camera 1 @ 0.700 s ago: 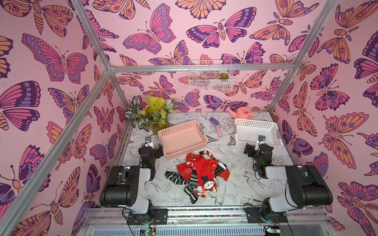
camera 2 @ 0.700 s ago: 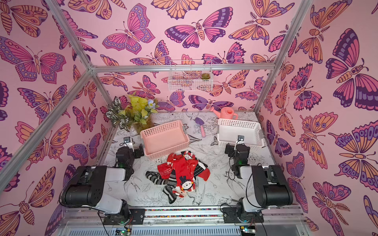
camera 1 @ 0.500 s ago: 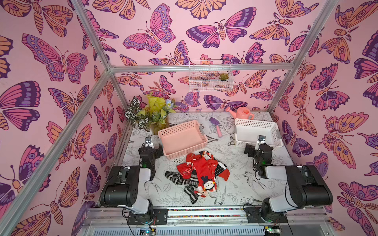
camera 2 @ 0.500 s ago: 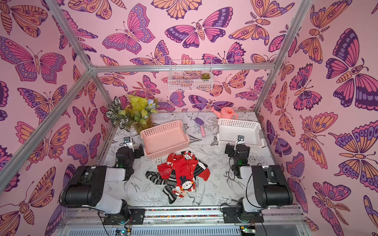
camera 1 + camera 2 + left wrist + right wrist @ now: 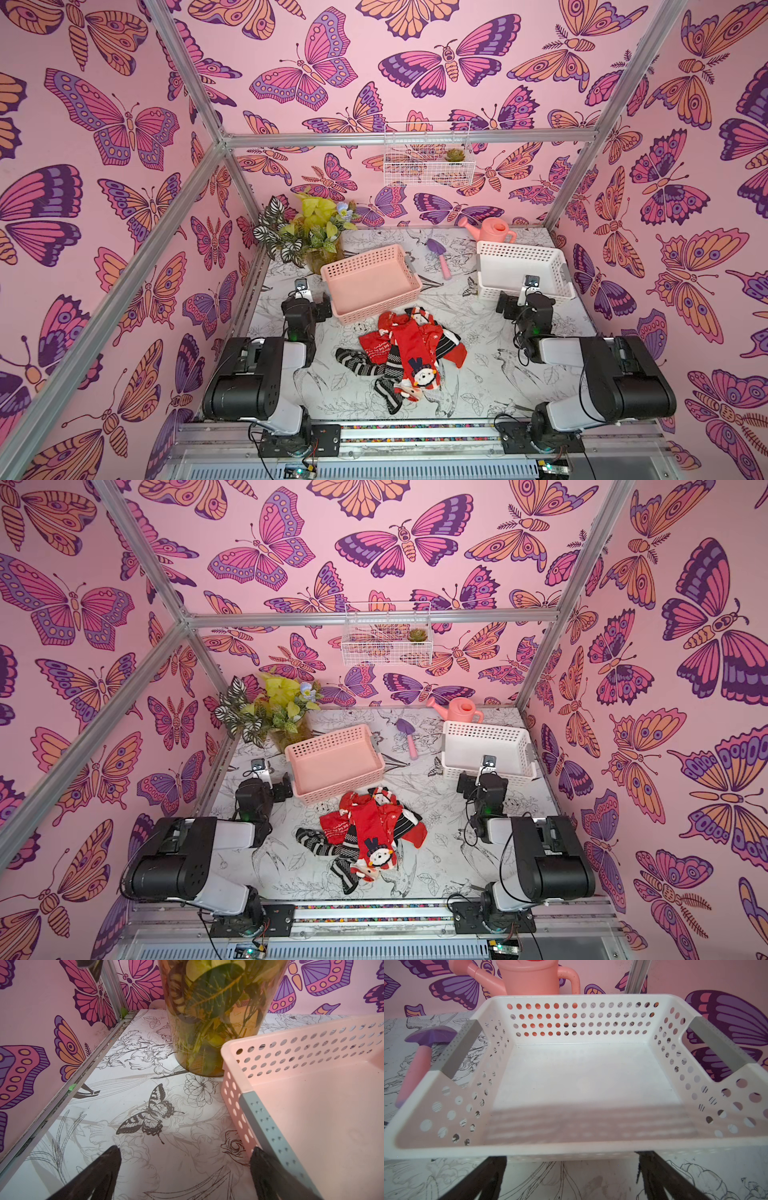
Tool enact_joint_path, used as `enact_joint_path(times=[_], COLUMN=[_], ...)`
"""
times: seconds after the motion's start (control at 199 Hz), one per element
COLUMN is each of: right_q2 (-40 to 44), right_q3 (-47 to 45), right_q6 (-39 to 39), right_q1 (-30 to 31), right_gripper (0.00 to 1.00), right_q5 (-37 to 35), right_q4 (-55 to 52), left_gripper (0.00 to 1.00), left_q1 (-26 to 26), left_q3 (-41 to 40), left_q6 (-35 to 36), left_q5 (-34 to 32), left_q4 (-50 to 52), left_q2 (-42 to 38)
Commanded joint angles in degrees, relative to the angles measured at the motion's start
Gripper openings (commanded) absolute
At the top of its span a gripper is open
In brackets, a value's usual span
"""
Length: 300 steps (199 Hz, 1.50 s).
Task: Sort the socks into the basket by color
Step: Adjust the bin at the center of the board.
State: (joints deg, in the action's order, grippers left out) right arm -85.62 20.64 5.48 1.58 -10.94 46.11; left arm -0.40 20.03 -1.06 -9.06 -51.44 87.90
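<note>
Pink butterfly-papered cell with a floral line-print surface [image 5: 478, 332], viewed from above; clock directions read with 12 at the far wall [image 5: 519, 183]. One tangled heap of socks [image 5: 409, 353] near 6 o'clock of the surface, none yet in either basket. Empty pink basket [image 5: 365, 255] at 11 o'clock of the heap, near wall just beside the heap's far edge, contact not discernible. Empty white basket [image 5: 519, 249] at 2 o'clock, well apart. At 10 o'clock of the heap, left gripper [image 5: 186, 1150] released, jaws spread wide over bare surface just beside the pink basket's corner, nothing between them. At 2 o'clock, right gripper [image 5: 572, 1157] likewise released and empty, facing the white basket's near wall. Step in hand, by judgement: the first reach to the heap. Best begun with the long red sock lying uppermost: pinch a free edge, one layer only, then lift straight up to shed any neighbour before carrying. Likely hazard: striped socks dragged along from beneath. Keep one colour to one basket throughout. Appearance of the heap: soft, limp knit. Red socks with white patterns and a white-faced figure on top, black-and-white striped ones underneath, showing at 9, 6 and 3 o'clock of the heap.
</note>
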Motion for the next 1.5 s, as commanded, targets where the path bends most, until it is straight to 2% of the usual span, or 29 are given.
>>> enact_joint_path(times=[0.0,0.401,0.486,0.526,0.642,0.777,0.897,1.028,1.103,1.178,1.349,1.499], right_q2=[-0.51,-0.29,0.09,2.11,7.29,12.03,17.43,20.09,20.75,21.63,21.74,17.21], right_q3=[1.55,1.37,2.34,4.47,15.61,20.19,20.42,21.68,23.46,25.3,31.14,39.91], right_q6=[-0.78,-0.3,-0.42,-0.55,-0.1,3.4,15.13,17.91,17.99,17.13,16.04,12.26], right_q1=[-0.17,-0.24,-0.8,-0.87,-0.88,-0.87,-1.09,-1.66,-1.67,-1.67,-0.96,2.35], right_gripper=[0.99,0.99,0.99,0.99,0.99,0.99,0.99,0.99,0.99,0.99,0.99,0.99], right_q5=[-0.92,-1.29,0.78,1.14,-2.06,-5.12,-9.11,-1.05,2.53,5.78,8.99,7.95], right_q4=[1.79,1.74,1.45,-4.01,-30.04,-40.14,-46.8,-55.23,-59.51,-63.01,-70.26,-79.92], left_gripper=[0.98,0.98,0.98,0.98,0.98,0.98,0.98,0.98,0.98,0.98,0.98,0.98], left_q1=[-0.21,-0.21,-0.21,-0.21,-0.21,-0.21,-0.21,-0.03,0.49,0.49,-0.1,-2.8], left_q3=[0.62,0.37,0.18,0.35,0.89,2.63,6.76,9.37,9.89,12.28,20.01,26.18], left_q6=[0.44,0.61,0.88,1.06,0.58,-5.56,-12.92,-29.57,-28.19,-27.19,-26.99,-27.24], left_q5=[-0.7,-0.37,0.2,0.82,0.14,-3.85,-7.47,-15.04,-8.42,-1.69,8.64,12.75], left_q4=[-1.56,-1.94,0.13,2.79,10.78,20.76,34.37,51.06,53.93,57.22,64.94,70.84], left_q2=[0.68,0.45,-2.59,-5.28,-14.19,-24.82,-31.3,-40.2,-44.56,-45.45,-40.66,-35.52])
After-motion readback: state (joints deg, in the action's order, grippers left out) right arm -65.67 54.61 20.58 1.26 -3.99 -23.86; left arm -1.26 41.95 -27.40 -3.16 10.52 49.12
